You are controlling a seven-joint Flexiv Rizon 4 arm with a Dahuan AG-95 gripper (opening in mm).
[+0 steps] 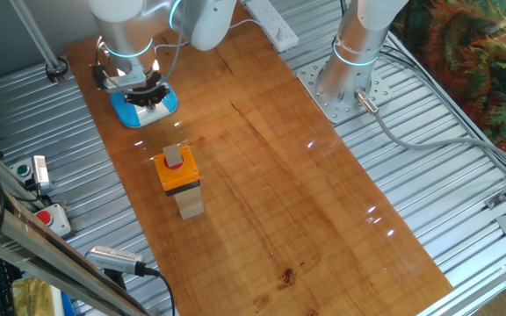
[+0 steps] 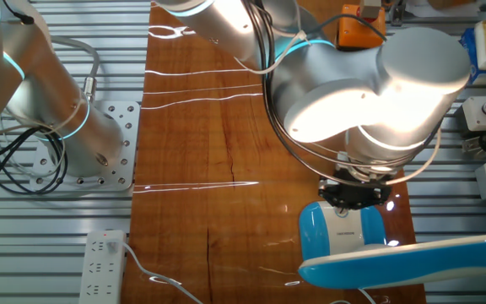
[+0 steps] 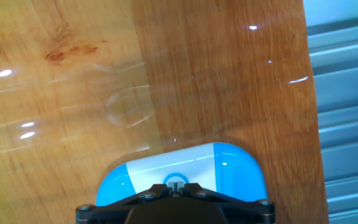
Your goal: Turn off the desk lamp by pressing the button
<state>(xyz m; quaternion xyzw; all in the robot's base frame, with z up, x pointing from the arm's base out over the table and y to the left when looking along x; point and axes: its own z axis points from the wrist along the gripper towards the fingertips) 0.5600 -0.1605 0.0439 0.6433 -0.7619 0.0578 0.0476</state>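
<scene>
1. The desk lamp (image 1: 141, 107) stood at the far corner of the wooden table (image 1: 271, 175), its blue-rimmed base (image 3: 182, 171) lying flat.
2. The gripper (image 2: 358, 194) hung directly over that base, right above the button (image 3: 176, 182).
3. Whether the fingers were apart or together could not be told.
4. An orange box (image 1: 178, 171) sat well apart, mid-table.

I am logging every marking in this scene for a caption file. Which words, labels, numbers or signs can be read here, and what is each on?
No words or numbers are readable in any view.
Plain blue ring, no letters: on the button of the desk lamp, at the end effector.
Faint print on the lamp base in the other fixed view: too small to read.
</scene>
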